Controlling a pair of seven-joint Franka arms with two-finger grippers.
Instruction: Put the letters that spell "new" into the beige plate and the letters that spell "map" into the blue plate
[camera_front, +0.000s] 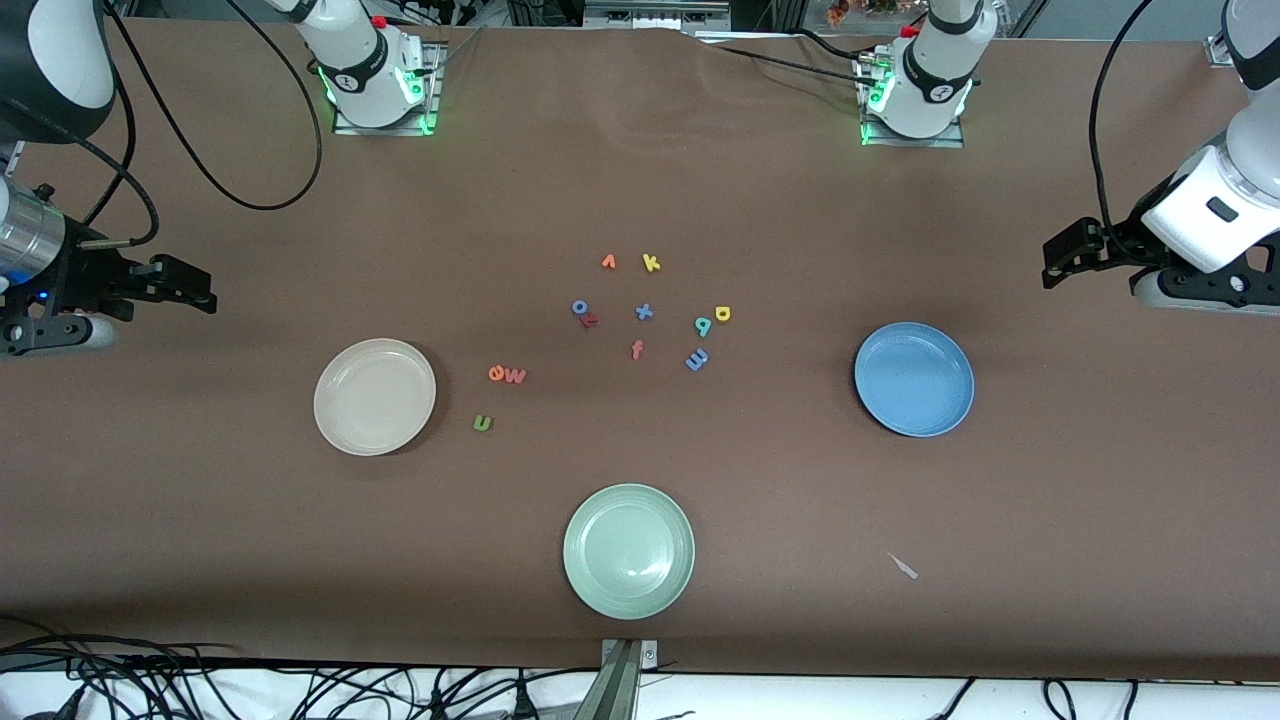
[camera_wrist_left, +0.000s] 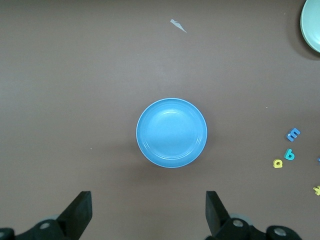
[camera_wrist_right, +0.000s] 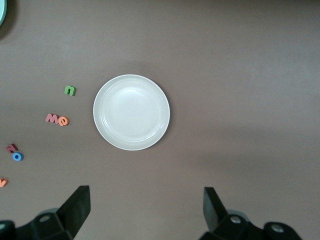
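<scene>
The beige plate lies empty toward the right arm's end of the table. Beside it on the table are the orange e, the red w and the green n. The blue plate lies empty toward the left arm's end. Near it sit the light blue m, the teal p and the yellow a. My right gripper hangs open over bare table by the beige plate. My left gripper hangs open by the blue plate.
A pale green plate lies nearest the front camera. Other letters cluster mid-table: orange v, yellow k, blue x, red f, blue o. A small pale scrap lies near the front edge.
</scene>
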